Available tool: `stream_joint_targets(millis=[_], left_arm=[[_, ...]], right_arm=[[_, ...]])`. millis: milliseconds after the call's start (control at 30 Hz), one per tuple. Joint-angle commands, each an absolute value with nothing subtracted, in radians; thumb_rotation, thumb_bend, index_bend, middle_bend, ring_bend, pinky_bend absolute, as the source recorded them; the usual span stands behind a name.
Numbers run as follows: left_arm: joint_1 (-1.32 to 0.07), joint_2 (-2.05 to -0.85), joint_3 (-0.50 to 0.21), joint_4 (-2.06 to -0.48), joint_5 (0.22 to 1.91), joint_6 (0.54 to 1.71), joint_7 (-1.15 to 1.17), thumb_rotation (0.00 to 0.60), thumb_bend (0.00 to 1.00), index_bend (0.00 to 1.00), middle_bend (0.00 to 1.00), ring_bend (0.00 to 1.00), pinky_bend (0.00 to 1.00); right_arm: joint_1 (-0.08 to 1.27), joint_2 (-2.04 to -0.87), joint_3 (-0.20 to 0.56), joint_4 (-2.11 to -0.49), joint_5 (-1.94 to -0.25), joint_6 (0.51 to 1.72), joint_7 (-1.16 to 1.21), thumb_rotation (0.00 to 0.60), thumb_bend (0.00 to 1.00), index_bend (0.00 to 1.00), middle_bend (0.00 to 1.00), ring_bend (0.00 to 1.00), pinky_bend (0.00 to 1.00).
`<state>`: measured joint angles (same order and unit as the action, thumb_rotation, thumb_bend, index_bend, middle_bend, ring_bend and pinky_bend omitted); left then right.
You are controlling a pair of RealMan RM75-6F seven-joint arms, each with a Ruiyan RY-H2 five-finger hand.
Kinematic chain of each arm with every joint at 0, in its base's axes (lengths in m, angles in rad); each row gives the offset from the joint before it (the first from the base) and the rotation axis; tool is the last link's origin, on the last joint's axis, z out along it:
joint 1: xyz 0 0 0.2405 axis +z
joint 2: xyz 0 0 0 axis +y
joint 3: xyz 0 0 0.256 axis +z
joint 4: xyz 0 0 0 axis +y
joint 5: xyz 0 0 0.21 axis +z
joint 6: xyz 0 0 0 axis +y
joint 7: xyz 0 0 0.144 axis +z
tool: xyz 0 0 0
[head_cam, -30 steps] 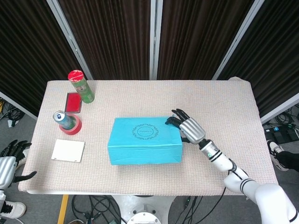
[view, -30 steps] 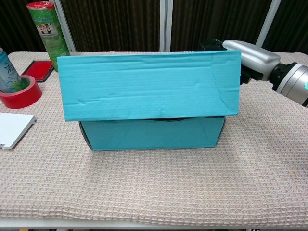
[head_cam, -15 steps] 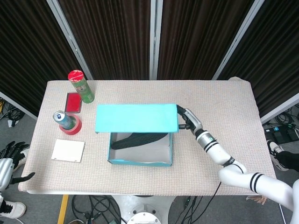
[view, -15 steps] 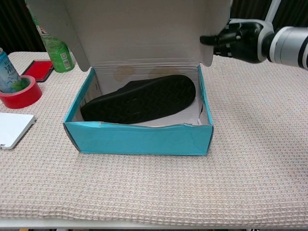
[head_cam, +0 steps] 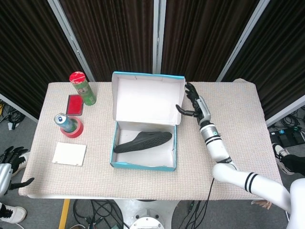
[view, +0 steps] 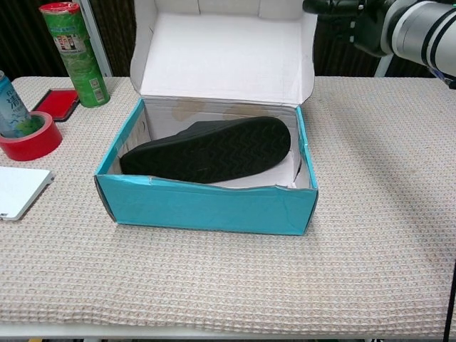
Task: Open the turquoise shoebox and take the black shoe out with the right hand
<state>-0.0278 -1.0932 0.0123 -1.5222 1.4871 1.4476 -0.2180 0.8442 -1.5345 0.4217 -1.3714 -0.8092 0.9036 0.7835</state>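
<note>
The turquoise shoebox (head_cam: 141, 165) (view: 206, 207) stands open in the middle of the table. Its lid (head_cam: 147, 98) (view: 225, 58) is raised upright at the back, white inside facing me. The black shoe (head_cam: 143, 141) (view: 211, 149) lies on its side inside the box, sole toward the front. My right hand (head_cam: 194, 102) (view: 350, 21) is at the lid's right edge with fingers spread and the thumb touching that edge; it holds nothing. My left hand (head_cam: 10, 163) hangs off the table's front left corner, fingers apart and empty.
At the left stand a green canister with a red cap (head_cam: 83, 88) (view: 71, 54), a flat red box (head_cam: 75, 104) (view: 57, 102), a blue can (head_cam: 64, 121) (view: 10, 107) inside a red tape roll (head_cam: 75, 130) (view: 33, 140), and a white pad (head_cam: 69, 153) (view: 18, 191).
The lid swung from closed to fully upright, uncovering the shoe. My right hand rose and moved back along the lid's right edge. The left hand hardly moved.
</note>
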Motion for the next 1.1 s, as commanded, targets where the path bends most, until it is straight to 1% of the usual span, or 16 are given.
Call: stream_joint_targets(millis=[33, 100, 167, 267, 333, 400, 500, 600, 767, 900, 967, 1033, 1100], left_arm=[[-0.028, -1.092, 0.012, -1.524, 1.49, 1.451, -0.216, 0.6, 0.04, 0.18, 0.12, 0.03, 0.15], [-0.028, -1.091, 0.011, -1.528, 1.494, 1.453, -0.212, 0.6, 0.04, 0.18, 0.12, 0.03, 0.15], [-0.029, -1.09, 0.01, -1.531, 1.495, 1.454, -0.208, 0.6, 0.03, 0.18, 0.12, 0.03, 0.15], [-0.032, -1.089, 0.009, -1.539, 1.494, 1.45, -0.202, 0.6, 0.04, 0.18, 0.12, 0.03, 0.15], [-0.033, -1.089, 0.009, -1.543, 1.497, 1.45, -0.198, 0.6, 0.04, 0.18, 0.12, 0.03, 0.15], [-0.033, -1.088, 0.01, -1.546, 1.498, 1.451, -0.195, 0.6, 0.04, 0.18, 0.12, 0.03, 0.15], [-0.03, -1.088, 0.011, -1.547, 1.493, 1.449, -0.195, 0.6, 0.04, 0.18, 0.12, 0.03, 0.15], [-0.028, -1.09, 0.012, -1.544, 1.488, 1.446, -0.199, 0.6, 0.04, 0.18, 0.12, 0.03, 0.15], [-0.024, -1.094, 0.013, -1.535, 1.483, 1.445, -0.208, 0.6, 0.03, 0.18, 0.12, 0.03, 0.15], [-0.024, -1.094, 0.014, -1.53, 1.48, 1.44, -0.212, 0.6, 0.03, 0.18, 0.11, 0.03, 0.15], [-0.024, -1.095, 0.014, -1.529, 1.482, 1.441, -0.215, 0.6, 0.04, 0.18, 0.12, 0.03, 0.15], [-0.024, -1.096, 0.014, -1.527, 1.487, 1.444, -0.218, 0.6, 0.04, 0.18, 0.12, 0.03, 0.15], [-0.024, -1.095, 0.015, -1.525, 1.491, 1.445, -0.223, 0.6, 0.03, 0.18, 0.12, 0.03, 0.15]], right_arm=[[0.809, -1.592, 0.353, -1.39, -1.022, 1.234, 0.517, 0.6, 0.19, 0.0, 0.0, 0.0, 0.0], [0.8, -1.555, 0.301, -1.412, -1.119, 1.245, 0.465, 0.6, 0.16, 0.0, 0.0, 0.0, 0.0], [0.801, -1.491, 0.248, -1.46, -1.196, 1.195, 0.417, 0.6, 0.12, 0.0, 0.0, 0.0, 0.0], [0.82, -1.396, 0.181, -1.556, -1.257, 1.07, 0.352, 0.6, 0.08, 0.0, 0.0, 0.0, 0.0], [0.85, -1.357, 0.15, -1.597, -1.28, 0.98, 0.294, 0.6, 0.05, 0.0, 0.02, 0.0, 0.0], [0.879, -1.349, 0.133, -1.607, -1.292, 0.918, 0.228, 0.6, 0.04, 0.0, 0.04, 0.0, 0.0], [0.93, -1.384, 0.117, -1.589, -1.282, 0.836, 0.091, 0.6, 0.04, 0.0, 0.04, 0.0, 0.0], [0.969, -1.449, 0.116, -1.549, -1.244, 0.789, -0.032, 0.6, 0.04, 0.0, 0.04, 0.0, 0.0], [1.012, -1.567, 0.125, -1.46, -1.172, 0.777, -0.205, 0.6, 0.04, 0.0, 0.03, 0.0, 0.0], [1.041, -1.635, 0.13, -1.412, -1.098, 0.754, -0.307, 0.6, 0.04, 0.0, 0.03, 0.0, 0.0], [1.057, -1.668, 0.131, -1.383, -1.065, 0.752, -0.364, 0.6, 0.04, 0.0, 0.05, 0.0, 0.0], [1.074, -1.714, 0.13, -1.339, -1.03, 0.763, -0.435, 0.6, 0.04, 0.01, 0.1, 0.0, 0.0], [1.086, -1.762, 0.136, -1.295, -1.0, 0.779, -0.487, 0.6, 0.07, 0.08, 0.18, 0.0, 0.0]])
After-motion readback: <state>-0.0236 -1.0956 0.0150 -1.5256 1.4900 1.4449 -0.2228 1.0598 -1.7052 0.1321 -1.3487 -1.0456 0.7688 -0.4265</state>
